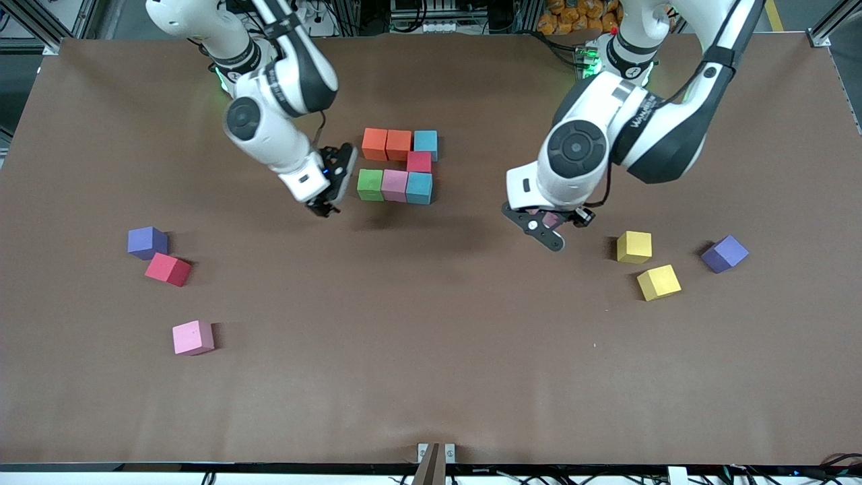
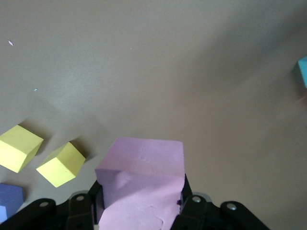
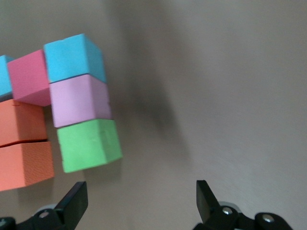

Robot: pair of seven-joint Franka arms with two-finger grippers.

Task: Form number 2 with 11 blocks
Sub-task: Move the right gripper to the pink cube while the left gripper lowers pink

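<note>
Even overhead light is falling on the worktop (image 1: 431, 377); arms are casting soft shadows; wrist views are blurring slightly.

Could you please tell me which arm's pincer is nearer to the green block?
The right. The right pincer hangs open just beside the green block, toward the right arm's end. The left pincer, shut on a pink block, is over bare table toward the left arm's end.

A high camera faces both robots across the table (image 1: 431, 377). Each wrist camera looks down closely past its fingers. The right wrist and front views share the green cube (image 3: 88, 146) (image 1: 370, 184); the left wrist and front views share two yellow cubes (image 2: 61, 164) (image 1: 658, 282).
</note>
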